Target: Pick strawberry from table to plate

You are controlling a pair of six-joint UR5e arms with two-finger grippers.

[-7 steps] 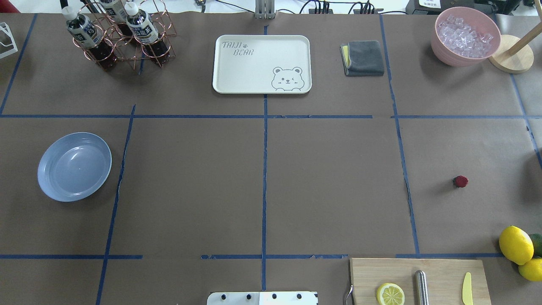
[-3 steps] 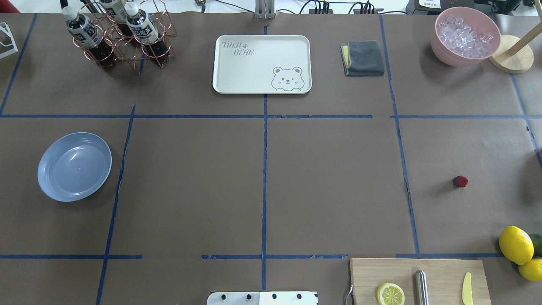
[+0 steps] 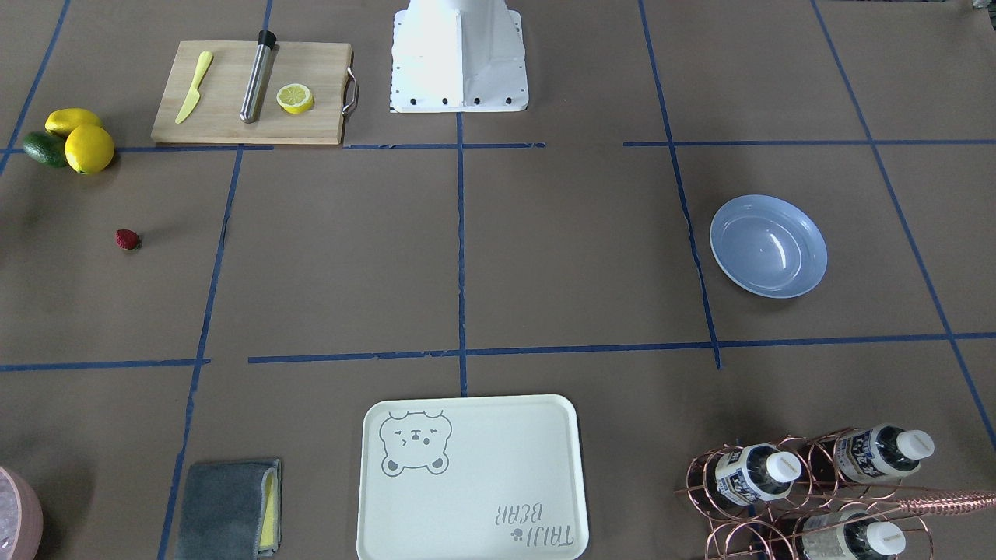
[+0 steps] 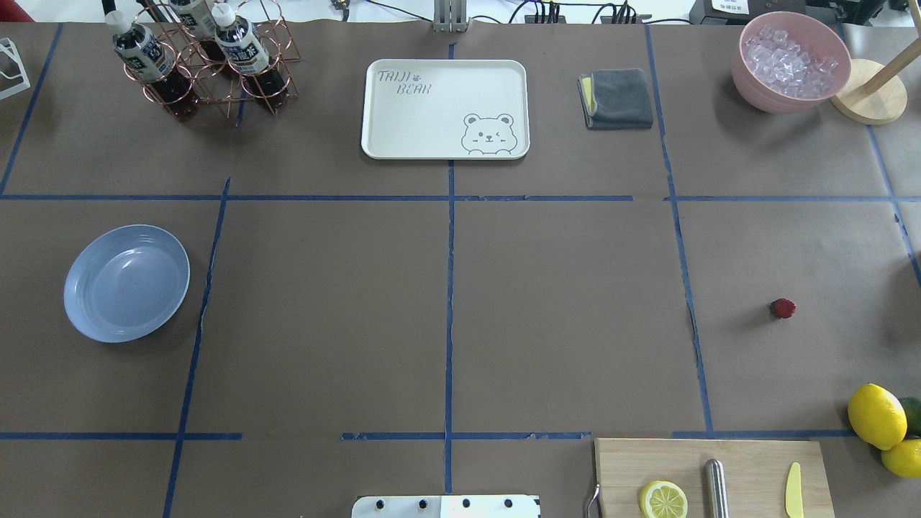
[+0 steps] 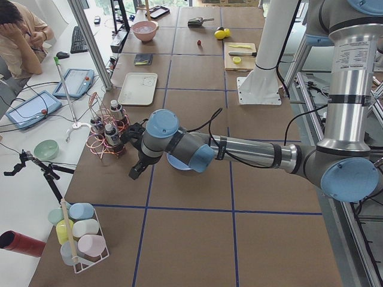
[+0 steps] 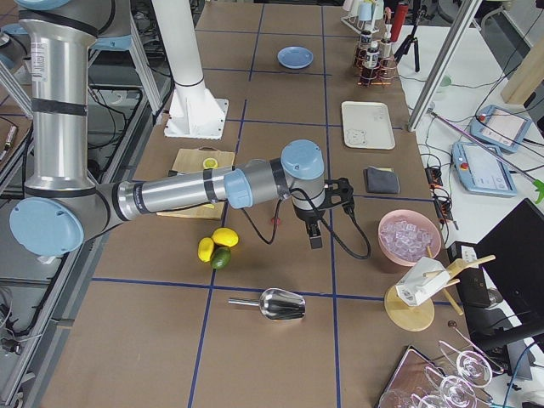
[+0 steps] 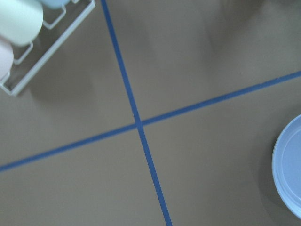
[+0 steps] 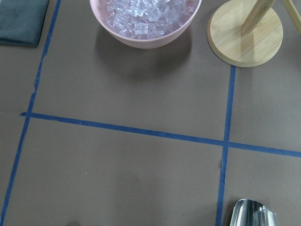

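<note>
Zero contact yet: approach step. Next, lower right gripper (image 6: 315, 240) onto strawberry (image 4: 783, 309), right-middle overhead; cannot tell jaw states.

On the worktop (image 4: 561, 288): one strawberry (image 4: 783, 309), one blue plate (image 4: 126, 283), two whole lemons (image 4: 876, 416), one lemon half (image 4: 663, 499), one avocado (image 4: 912, 414). One cutting board (image 4: 752, 460) carrying one yellow knife (image 4: 793, 491) and one metal rod (image 4: 714, 489). One cream tray (image 4: 439, 108), one folded grey cloth (image 4: 620, 98), one pink bowl (image 4: 752, 85) of ice, one wooden stand (image 4: 867, 102), one metal scoop (image 6: 276, 303). Three bottles (image 4: 137, 44) in one copper wire rack (image 3: 945, 502). Two robot arms (image 5: 251, 152).
</note>
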